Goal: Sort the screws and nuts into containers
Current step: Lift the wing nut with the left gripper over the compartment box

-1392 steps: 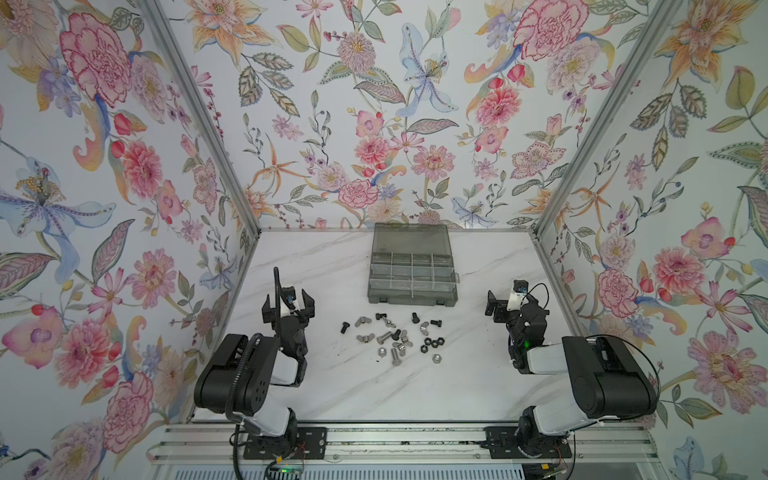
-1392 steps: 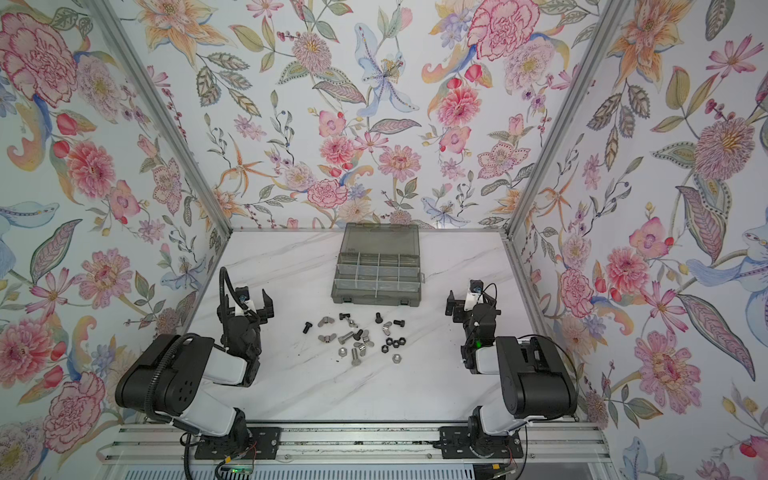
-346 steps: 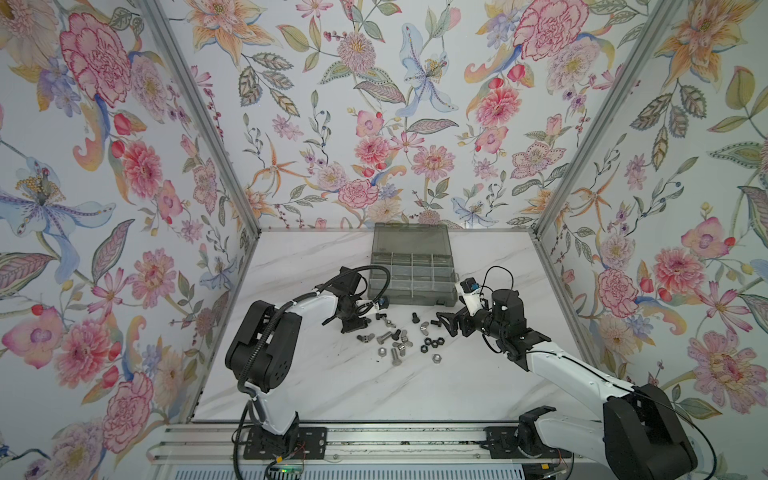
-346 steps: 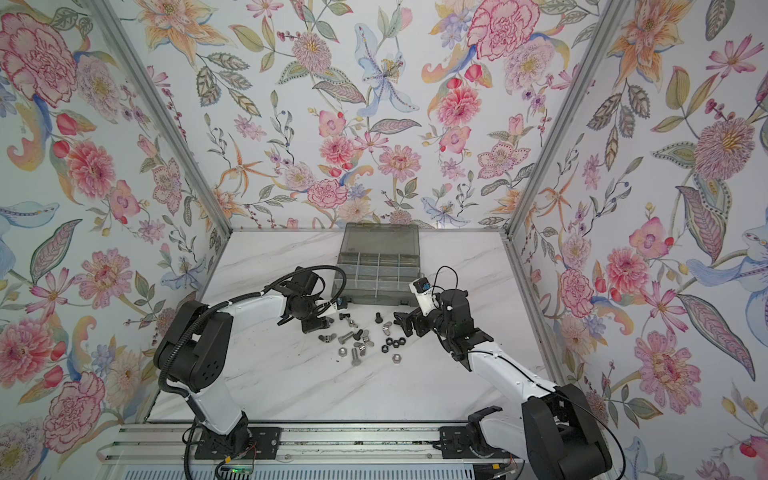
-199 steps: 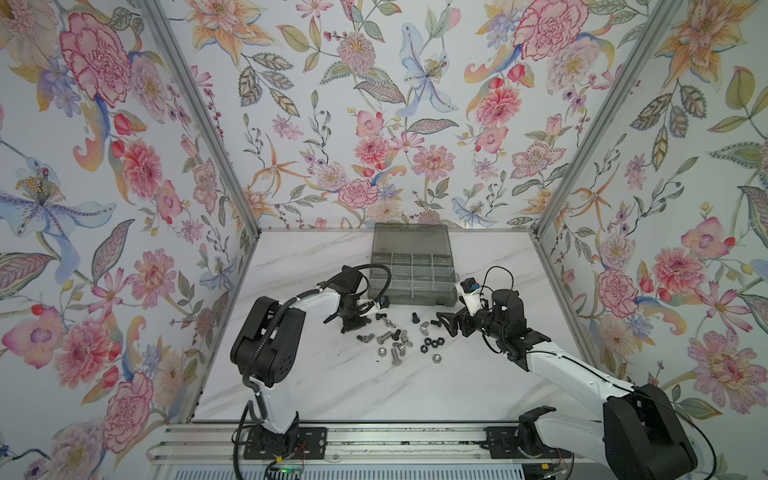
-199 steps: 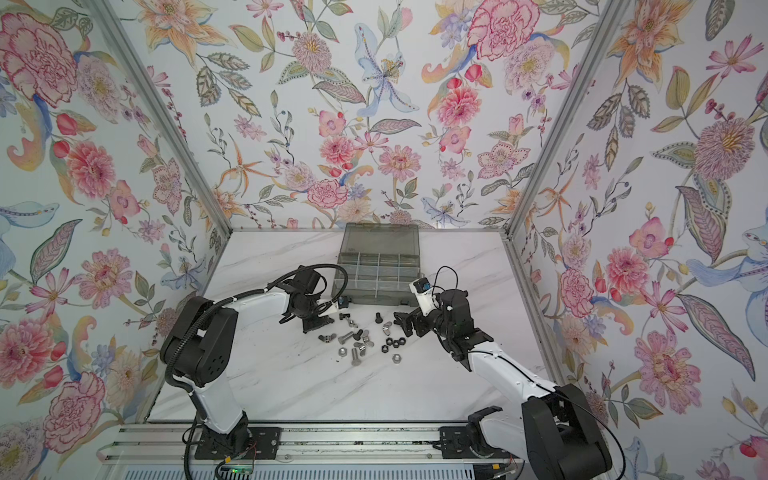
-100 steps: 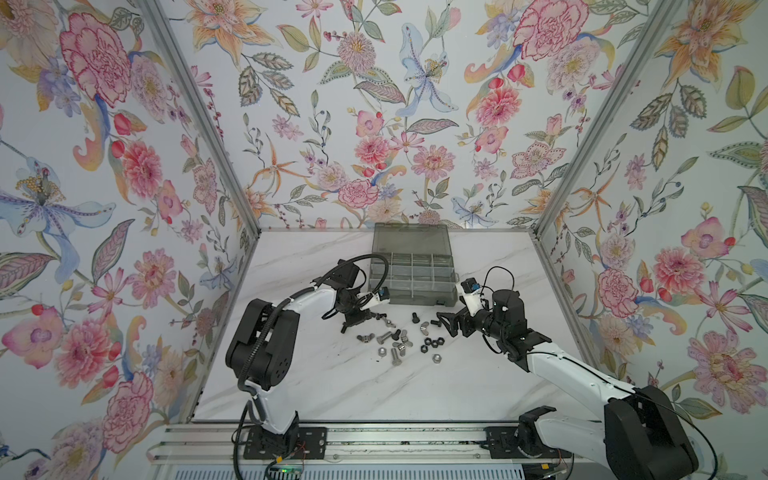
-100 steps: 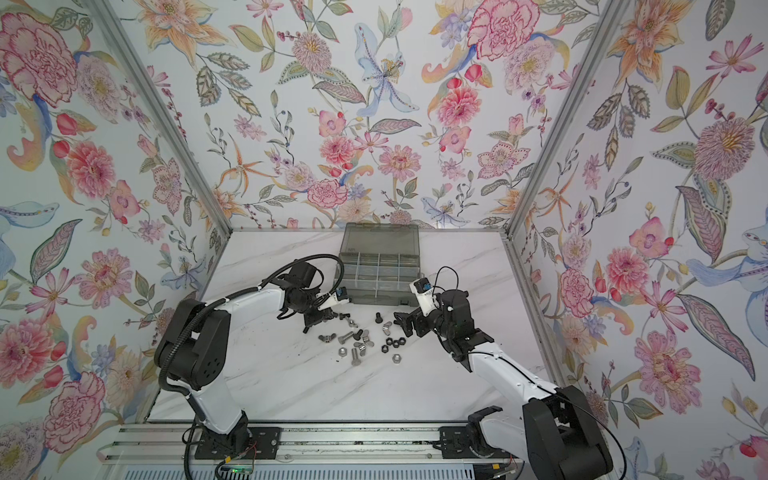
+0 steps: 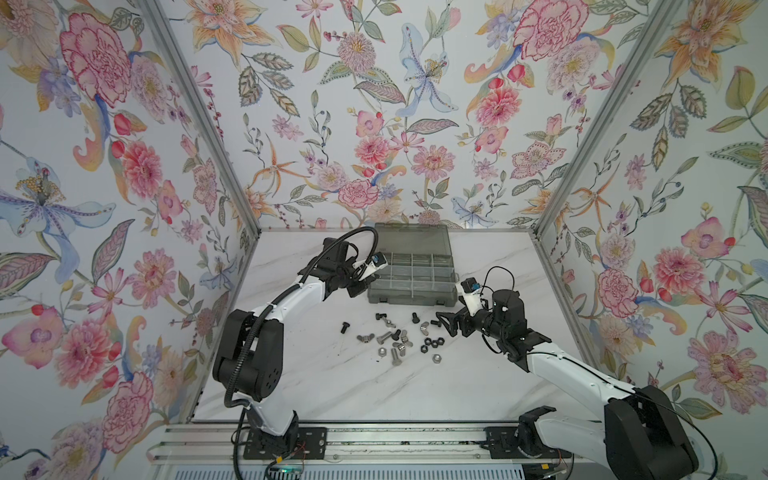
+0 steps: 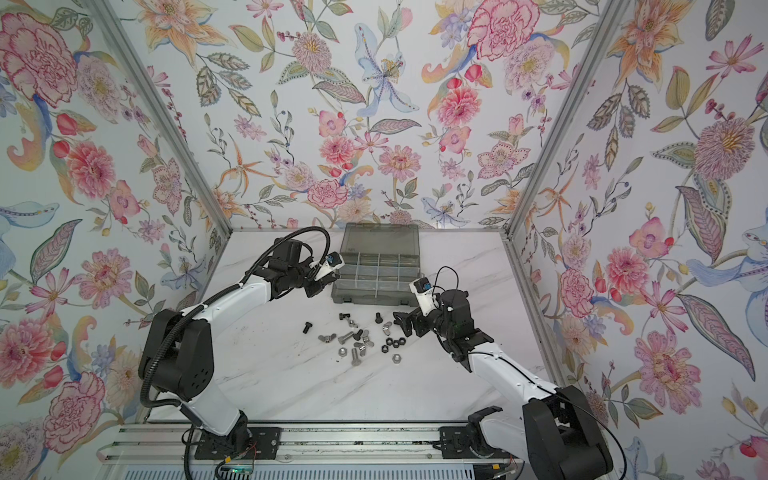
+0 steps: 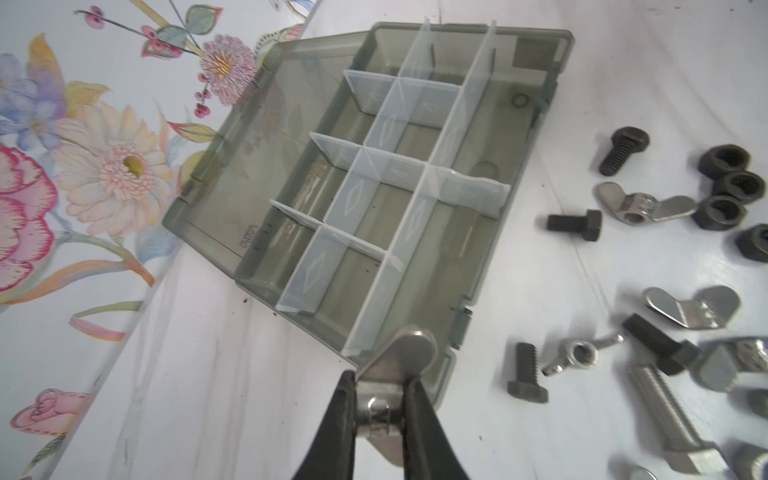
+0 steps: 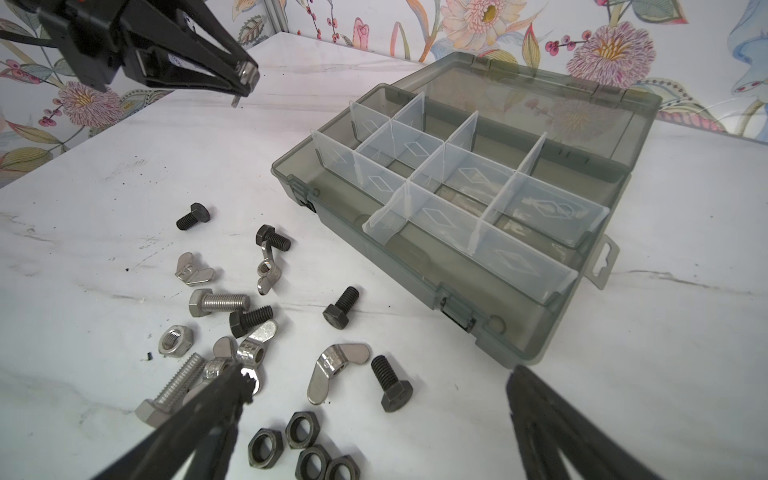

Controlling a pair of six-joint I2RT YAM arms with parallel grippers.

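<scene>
My left gripper point(image 11: 378, 376) is pinched tight on a silver wing nut point(image 11: 411, 349), up in the air just beside a corner of the open grey box point(image 12: 395, 257). The screws and nuts point(image 9: 395, 343) lie in a bunch on the bench point(image 9: 316, 374) near the box. My right gripper point(image 12: 379, 377) is spread wide over them, holding nothing.

Smoky-grey translucent plastic organizer box point(image 12: 399, 259): smooth, with thin clear plastic dividers point(image 12: 417, 151). The silver metal wing nuts point(image 12: 330, 365) bright; black hex bolts point(image 12: 390, 386) matt. White marble-patterned worktop point(image 12: 665, 353) glossy.
</scene>
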